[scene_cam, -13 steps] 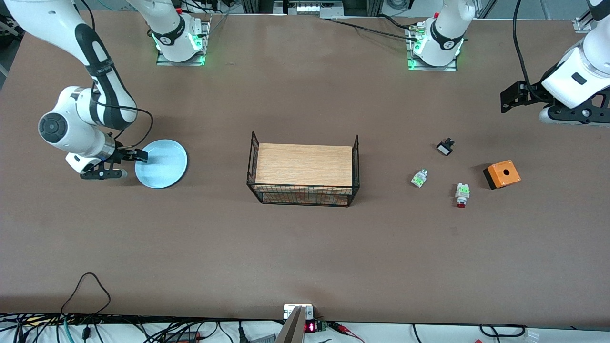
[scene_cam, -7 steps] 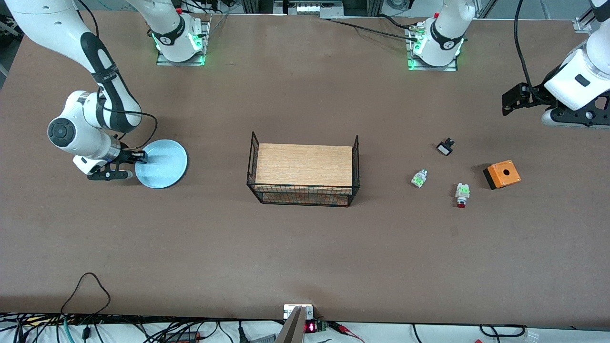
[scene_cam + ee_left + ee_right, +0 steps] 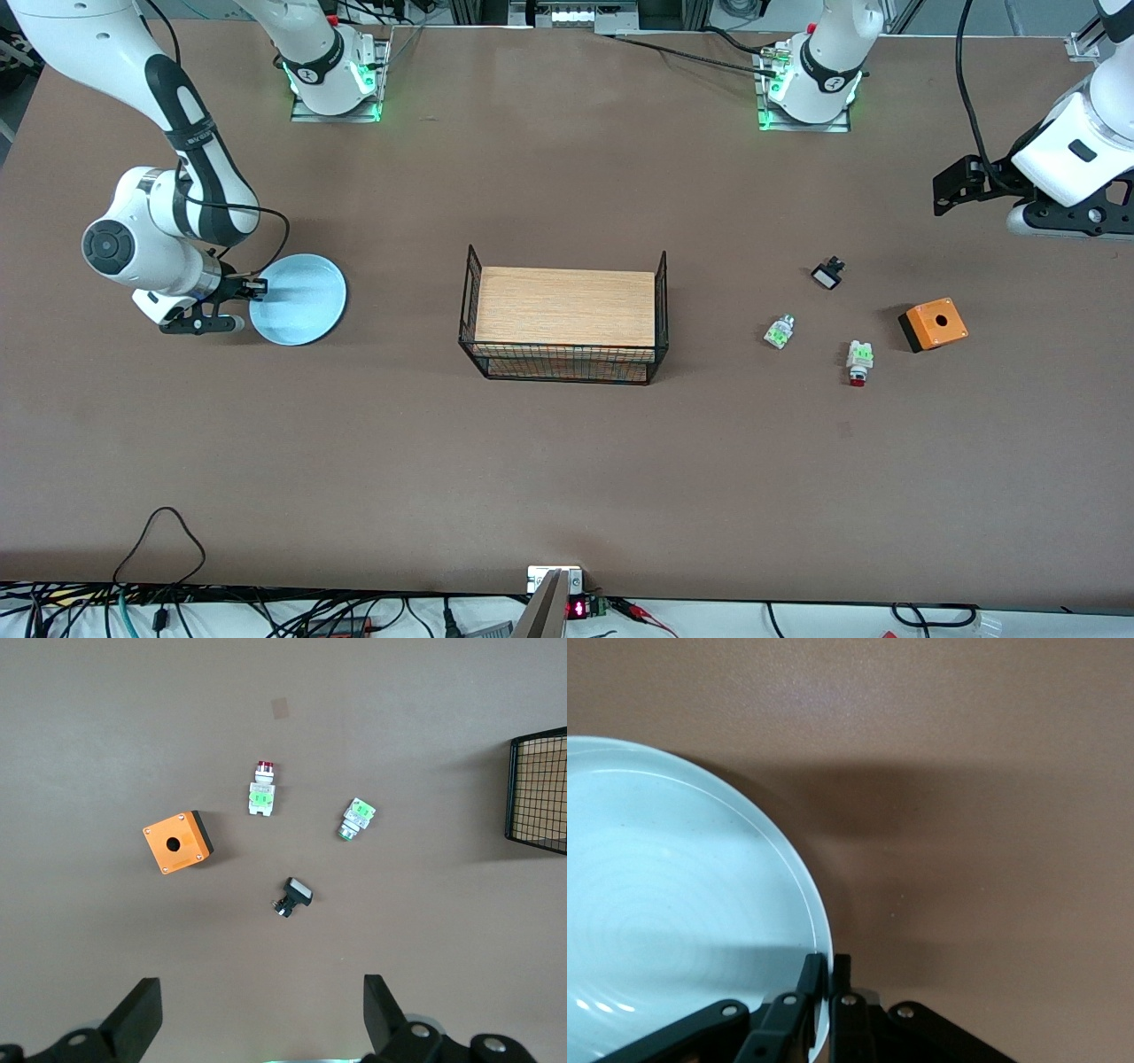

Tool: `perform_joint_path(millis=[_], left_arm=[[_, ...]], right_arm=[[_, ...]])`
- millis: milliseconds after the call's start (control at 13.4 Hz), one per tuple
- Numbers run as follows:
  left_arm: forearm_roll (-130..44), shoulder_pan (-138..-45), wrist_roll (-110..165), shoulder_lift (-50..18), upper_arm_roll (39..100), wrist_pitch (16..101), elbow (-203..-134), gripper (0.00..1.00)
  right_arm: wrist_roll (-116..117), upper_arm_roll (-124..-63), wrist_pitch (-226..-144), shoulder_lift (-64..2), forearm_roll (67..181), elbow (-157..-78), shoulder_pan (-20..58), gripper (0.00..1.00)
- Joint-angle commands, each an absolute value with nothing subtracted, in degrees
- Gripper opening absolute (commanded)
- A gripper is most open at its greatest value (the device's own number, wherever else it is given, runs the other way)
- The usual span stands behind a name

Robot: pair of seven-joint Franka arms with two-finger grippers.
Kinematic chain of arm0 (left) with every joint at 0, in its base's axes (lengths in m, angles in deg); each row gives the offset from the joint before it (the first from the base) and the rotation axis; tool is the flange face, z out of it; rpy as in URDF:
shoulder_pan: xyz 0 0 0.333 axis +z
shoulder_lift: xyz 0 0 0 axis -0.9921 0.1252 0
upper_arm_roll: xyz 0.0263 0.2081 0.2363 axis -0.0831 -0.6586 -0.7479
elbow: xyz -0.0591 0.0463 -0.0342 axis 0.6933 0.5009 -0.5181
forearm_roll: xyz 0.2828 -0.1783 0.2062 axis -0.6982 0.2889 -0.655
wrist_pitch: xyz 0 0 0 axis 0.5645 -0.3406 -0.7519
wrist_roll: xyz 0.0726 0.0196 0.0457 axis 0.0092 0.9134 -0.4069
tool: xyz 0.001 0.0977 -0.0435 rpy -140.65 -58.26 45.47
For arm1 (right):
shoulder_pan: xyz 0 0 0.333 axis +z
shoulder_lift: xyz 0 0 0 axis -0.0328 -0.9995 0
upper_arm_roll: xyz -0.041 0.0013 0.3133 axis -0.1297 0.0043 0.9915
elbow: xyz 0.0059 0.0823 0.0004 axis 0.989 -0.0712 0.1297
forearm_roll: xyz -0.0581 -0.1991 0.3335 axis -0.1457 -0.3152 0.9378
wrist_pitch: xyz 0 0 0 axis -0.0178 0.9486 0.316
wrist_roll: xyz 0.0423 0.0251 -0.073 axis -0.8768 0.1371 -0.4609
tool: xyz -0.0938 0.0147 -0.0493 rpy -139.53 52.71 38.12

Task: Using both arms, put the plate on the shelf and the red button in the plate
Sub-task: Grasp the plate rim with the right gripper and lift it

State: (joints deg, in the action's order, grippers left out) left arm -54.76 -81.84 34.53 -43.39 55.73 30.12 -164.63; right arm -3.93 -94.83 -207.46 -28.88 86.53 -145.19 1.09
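Note:
The pale blue plate (image 3: 299, 299) sits toward the right arm's end of the table. My right gripper (image 3: 257, 288) is shut on the plate's rim; in the right wrist view the fingers (image 3: 811, 979) pinch the plate (image 3: 673, 912) edge. The red button (image 3: 858, 363), white with green tabs and a red cap, lies on the table toward the left arm's end; it also shows in the left wrist view (image 3: 262, 791). My left gripper (image 3: 952, 188) is open and empty, up over the table edge at the left arm's end, well apart from the button.
A wire basket with a wooden top (image 3: 564, 315) stands mid-table. Around the red button lie a white-and-green part (image 3: 779, 332), a small black part (image 3: 827, 274) and an orange box with a hole (image 3: 934, 324).
The right gripper closed in on the plate's rim and the plate has shifted and lifted slightly. The left arm shifted a little and then held still.

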Motion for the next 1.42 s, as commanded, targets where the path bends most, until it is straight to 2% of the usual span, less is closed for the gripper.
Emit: perform_joint_path(millis=[0, 447, 746, 969, 1342], left_arm=[[-55.6, -82.1, 35.0, -42.5, 55.7, 29.0, -162.6, 1.00], [-55.8, -82.2, 35.0, -42.5, 55.7, 28.9, -162.6, 1.00], [-55.8, -82.2, 35.0, -42.5, 55.7, 29.0, -162.6, 1.00], [-55.8, -82.1, 35.0, -42.5, 55.7, 29.1, -162.6, 1.00], [-55.8, -82.2, 34.9, -42.4, 55.7, 29.1, -162.6, 1.00]], right_arm=[[-2.6, -94.2, -198.3, -23.2, 86.8, -142.5, 0.4, 0.00], [-0.3, -93.5, -177.0, -17.1, 90.7, -129.2, 1.8, 0.00], [10.7, -93.4, -163.4, -16.9, 96.3, -117.5, 5.7, 0.00], [22.9, -93.2, -159.5, -16.9, 100.6, -112.5, 10.2, 0.00], [48.8, -88.6, -158.9, -17.0, 103.5, -109.0, 17.7, 0.00]])
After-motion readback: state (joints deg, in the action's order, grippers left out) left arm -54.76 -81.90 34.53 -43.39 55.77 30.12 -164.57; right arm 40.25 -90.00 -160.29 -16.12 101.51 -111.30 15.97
